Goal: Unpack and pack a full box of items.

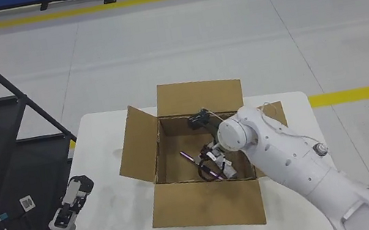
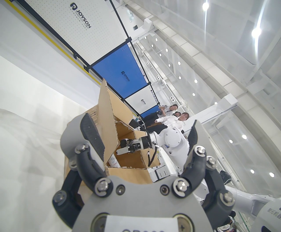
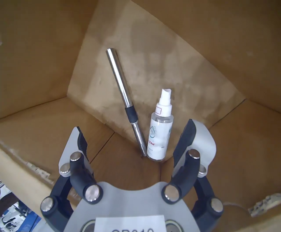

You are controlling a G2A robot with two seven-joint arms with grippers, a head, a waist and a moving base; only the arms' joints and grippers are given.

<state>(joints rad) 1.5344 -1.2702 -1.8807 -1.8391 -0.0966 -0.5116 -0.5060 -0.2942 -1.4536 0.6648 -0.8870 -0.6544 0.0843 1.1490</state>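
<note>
Our right gripper [image 3: 134,131] hangs spread inside the cardboard box [image 1: 208,204], above a spray bottle [image 3: 160,134] and metal rod [image 3: 123,94] lying in its corner. Our left gripper [image 2: 140,123], also spread, sits outside the box.

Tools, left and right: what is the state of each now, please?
Left tool: open, holding nothing.
Right tool: open, holding nothing, inside the box.

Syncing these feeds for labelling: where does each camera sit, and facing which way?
Top view: on the robot, looking down at table and open box; left arm and right arm show.
Left wrist view: beside the box, tilted up toward ceiling; open left gripper shows.
Right wrist view: inside the box, facing rod and spray bottle; open right gripper shows.
Shared: the box.
</note>
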